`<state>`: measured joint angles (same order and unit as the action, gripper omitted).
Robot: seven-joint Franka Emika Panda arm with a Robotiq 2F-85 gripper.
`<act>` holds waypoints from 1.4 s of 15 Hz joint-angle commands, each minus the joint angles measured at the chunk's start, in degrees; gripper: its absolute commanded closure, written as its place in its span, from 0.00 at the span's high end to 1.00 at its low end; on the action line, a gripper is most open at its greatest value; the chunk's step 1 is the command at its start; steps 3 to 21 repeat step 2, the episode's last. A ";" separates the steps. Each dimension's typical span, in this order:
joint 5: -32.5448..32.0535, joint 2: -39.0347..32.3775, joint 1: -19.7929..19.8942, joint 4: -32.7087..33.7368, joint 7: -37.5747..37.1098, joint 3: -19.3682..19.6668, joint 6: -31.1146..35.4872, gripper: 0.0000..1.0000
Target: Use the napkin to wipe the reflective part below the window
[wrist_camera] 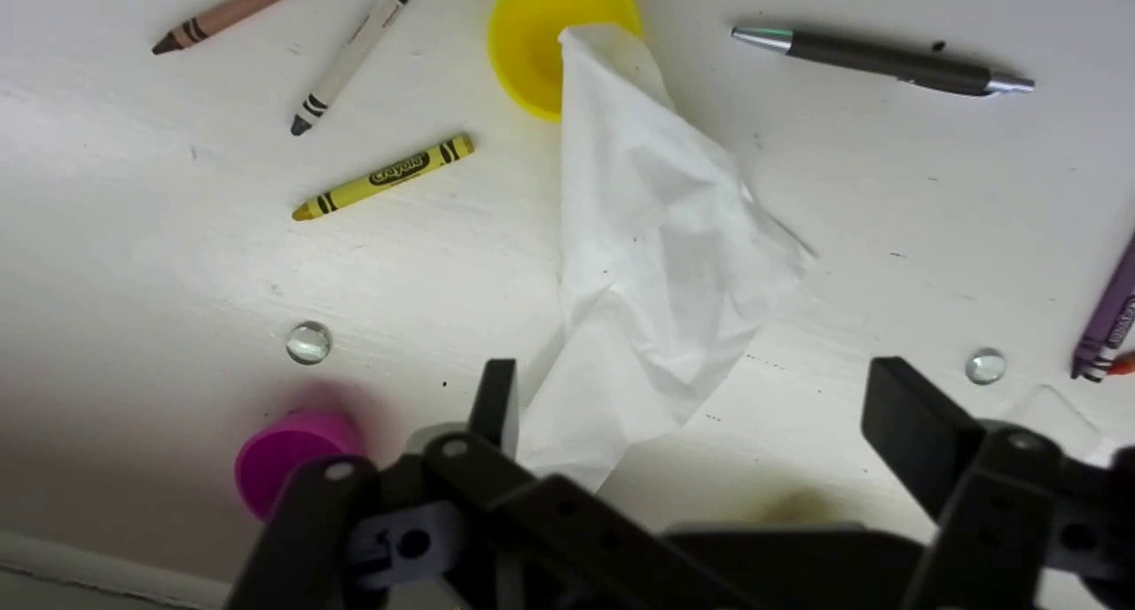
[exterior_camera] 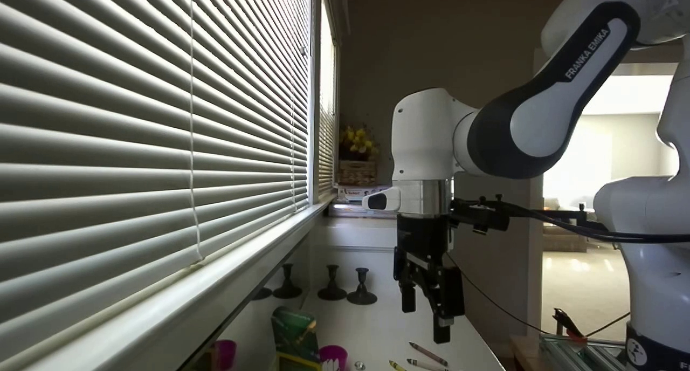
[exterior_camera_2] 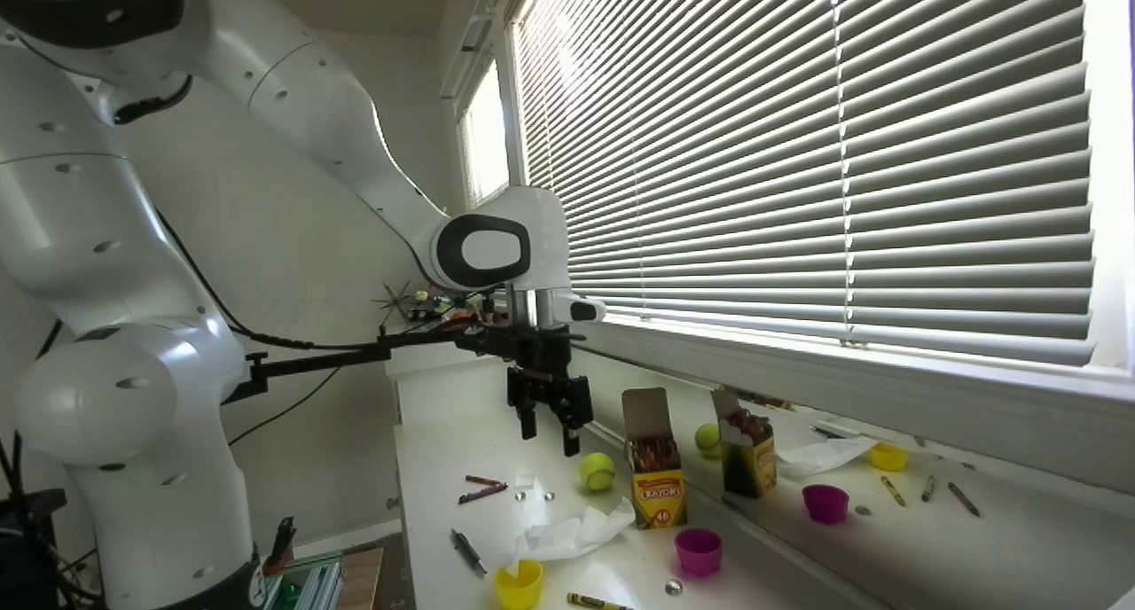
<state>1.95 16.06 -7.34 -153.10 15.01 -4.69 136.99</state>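
The white crumpled napkin (wrist_camera: 656, 264) lies on the white counter, one corner draped over a yellow cup (wrist_camera: 532, 43). It also shows in an exterior view (exterior_camera_2: 576, 536). My gripper (wrist_camera: 696, 406) is open and empty. In both exterior views the gripper (exterior_camera: 425, 317) (exterior_camera_2: 550, 434) hangs above the counter, fingers down, apart from the napkin. In the wrist view the napkin's near end passes beside and partly behind the left finger. The window (exterior_camera_2: 754, 175) has white slatted blinds. Below it, a long reflective strip (exterior_camera_2: 887, 539) mirrors the counter's objects.
A crayon box (exterior_camera_2: 659, 495), tennis ball (exterior_camera_2: 597, 472) and magenta cup (exterior_camera_2: 699, 552) stand near the strip. Pen (wrist_camera: 887, 63), crayons (wrist_camera: 381, 177) and glass beads (wrist_camera: 309, 342) lie around. Dark candle holders (exterior_camera: 361, 290) stand farther along. The sill (exterior_camera: 215, 287) juts above the strip.
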 commanded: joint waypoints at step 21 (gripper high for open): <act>-0.20 0.03 -0.49 0.08 -0.19 0.49 -0.19 1.00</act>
